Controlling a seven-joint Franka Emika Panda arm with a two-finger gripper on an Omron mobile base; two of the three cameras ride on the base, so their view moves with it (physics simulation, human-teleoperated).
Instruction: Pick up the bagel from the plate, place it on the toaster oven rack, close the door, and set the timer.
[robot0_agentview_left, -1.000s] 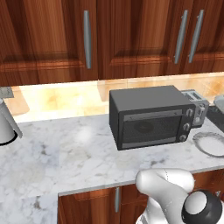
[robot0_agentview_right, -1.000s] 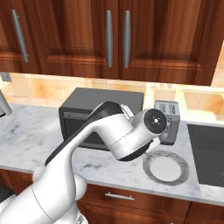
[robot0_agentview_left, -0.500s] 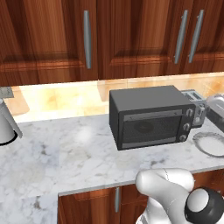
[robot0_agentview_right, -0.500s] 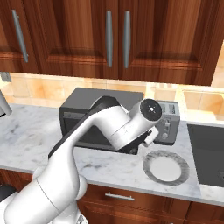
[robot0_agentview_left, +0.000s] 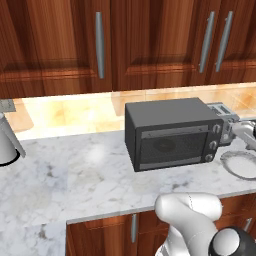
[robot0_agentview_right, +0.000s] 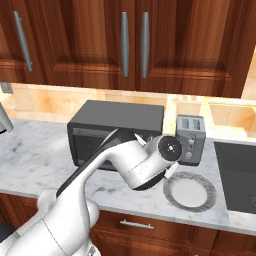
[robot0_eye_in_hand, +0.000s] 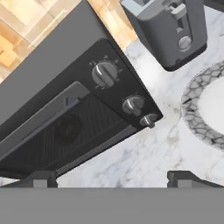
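The door (robot0_eye_in_hand: 65, 131) is shut and the plate (robot0_agentview_right: 190, 192) is bare, so setting the timer knob (robot0_eye_in_hand: 105, 73) remains; the fingers (robot0_eye_in_hand: 41, 178) are spread.

Glossy white arm (robot0_agentview_right: 125, 165); dark round joint caps

cabinets (robot0_agentview_left: 150, 45): dark wood, grey bar handles | backsplash (robot0_agentview_left: 75, 112): warm beige tile, brightly lit | counter (robot0_agentview_left: 75, 175): white-grey marble | below: wood drawers (robot0_agentview_right: 150, 225) | sink (robot0_agentview_right: 237, 170): dark, at right
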